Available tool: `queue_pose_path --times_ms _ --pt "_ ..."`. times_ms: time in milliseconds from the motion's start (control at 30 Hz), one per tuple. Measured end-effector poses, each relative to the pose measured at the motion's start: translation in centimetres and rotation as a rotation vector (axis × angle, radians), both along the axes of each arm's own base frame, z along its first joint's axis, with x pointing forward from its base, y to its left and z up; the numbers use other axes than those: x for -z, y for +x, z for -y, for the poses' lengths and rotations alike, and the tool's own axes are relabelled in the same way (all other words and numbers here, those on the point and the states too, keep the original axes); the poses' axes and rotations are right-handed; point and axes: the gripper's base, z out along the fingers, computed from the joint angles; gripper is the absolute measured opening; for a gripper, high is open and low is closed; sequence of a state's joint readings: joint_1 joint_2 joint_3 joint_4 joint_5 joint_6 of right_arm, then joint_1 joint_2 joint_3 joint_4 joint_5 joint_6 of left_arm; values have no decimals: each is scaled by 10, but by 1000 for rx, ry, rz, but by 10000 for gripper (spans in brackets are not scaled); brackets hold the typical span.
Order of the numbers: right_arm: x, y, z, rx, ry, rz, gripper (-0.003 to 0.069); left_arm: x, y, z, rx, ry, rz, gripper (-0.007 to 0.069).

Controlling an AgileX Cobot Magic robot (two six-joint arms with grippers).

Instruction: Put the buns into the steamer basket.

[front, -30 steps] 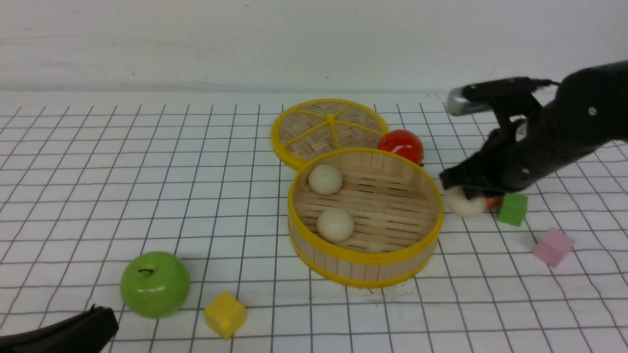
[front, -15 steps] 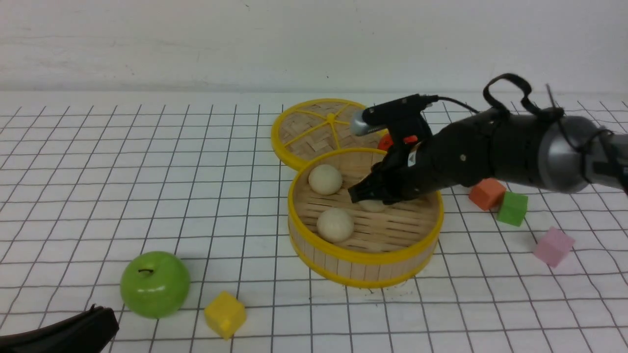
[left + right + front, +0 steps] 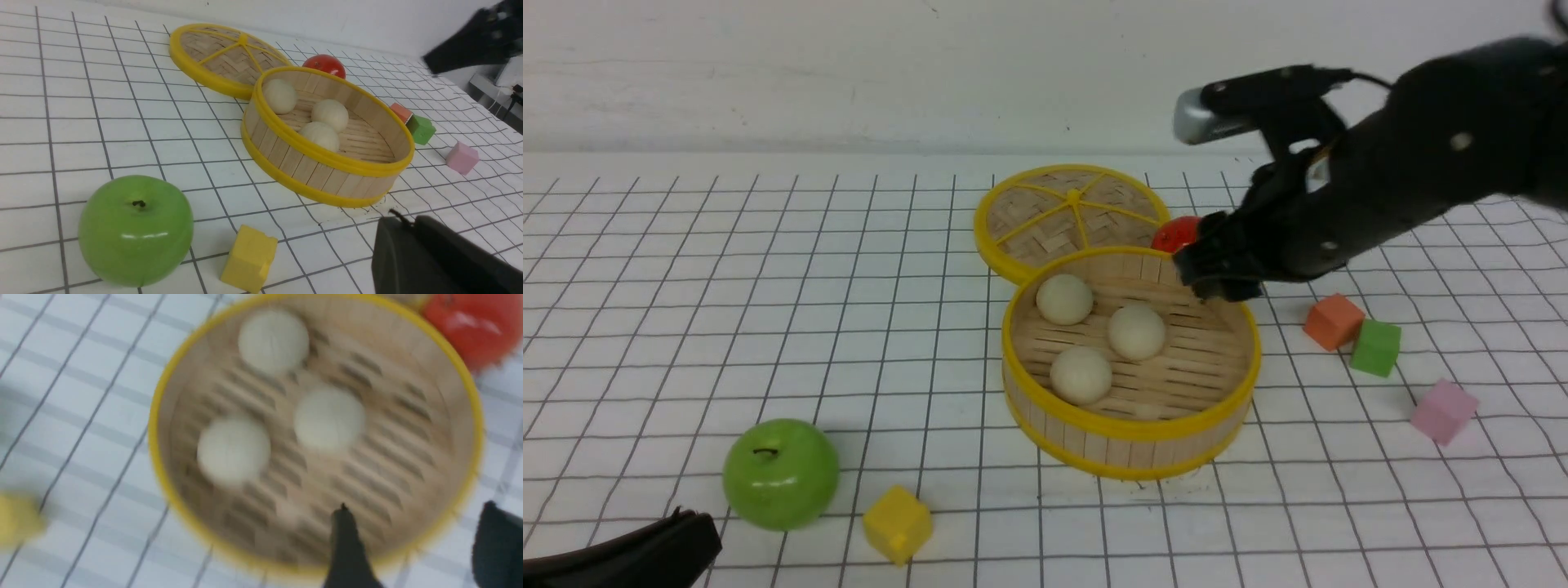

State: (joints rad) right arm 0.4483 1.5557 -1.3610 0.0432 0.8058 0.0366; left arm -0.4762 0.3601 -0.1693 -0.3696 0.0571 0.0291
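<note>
Hovering spread and empty, right fingers (image 3: 1217,273) could clip the yellow-rimmed bamboo steamer basket (image 3: 1131,429) rim well below them if lowered, tipping out three cream round buns (image 3: 1137,332).

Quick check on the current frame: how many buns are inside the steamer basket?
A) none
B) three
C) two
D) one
B: the back bun, middle bun and front bun all sit on the slatted floor of the steamer basket, and the right gripper is open and empty high above the basket.
</note>
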Motion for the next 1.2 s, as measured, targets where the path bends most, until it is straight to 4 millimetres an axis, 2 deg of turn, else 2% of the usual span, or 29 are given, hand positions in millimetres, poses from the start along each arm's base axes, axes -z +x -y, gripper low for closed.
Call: queue_pose_path --times_ms 67,100,133,167,200,233,267,333,500,700,767,800,833,867,967,1067,1133,1200 --pt "-8 -22 11 14 -9 -47 260 0 0 0 0 0 0 39" --pt "-11 -40 19 27 -14 -82 176 0 0 0 0 0 0 39" --pt "-11 -49 23 34 -16 -98 116 0 0 0 0 0 0 39" --pt "-11 -51 24 36 -15 -98 116 0 0 0 0 0 0 39" --pt "-9 -68 32 41 -24 -127 24 0 0 0 0 0 0 39" --pt "-10 -79 37 43 -27 -141 -7 0 0 0 0 0 0 39" --pt "-10 -80 38 44 -26 -141 -7 0 0 0 0 0 0 39" --pt "-11 -99 46 54 -29 -187 -19 0 0 0 0 0 0 39" --pt "-17 -121 55 52 -52 -259 -19 0 0 0 0 0 0 48" --pt "-17 -127 62 59 -93 -255 -18 0 0 0 0 1 -1 54" --pt "-5 -144 80 92 -68 -166 -18 0 0 0 0 1 -1 57" --pt "-4 -144 82 102 -55 -141 -18 0 0 0 0 1 -1 57" --pt "9 -155 94 131 -21 -80 -18 0 0 0 0 1 -1 57" --pt "14 -168 102 150 9 -9 -18 0 0 0 0 1 -1 58" --pt "49 -205 126 233 85 220 -18 1 0 0 2 3 -5 60" --pt "96 -240 139 318 126 443 -18 1 0 0 4 4 -9 65" --pt "113 -246 142 351 139 487 -18 1 0 0 5 5 -11 68" --pt "139 -255 144 394 172 561 -18 1 0 0 5 6 -12 71"
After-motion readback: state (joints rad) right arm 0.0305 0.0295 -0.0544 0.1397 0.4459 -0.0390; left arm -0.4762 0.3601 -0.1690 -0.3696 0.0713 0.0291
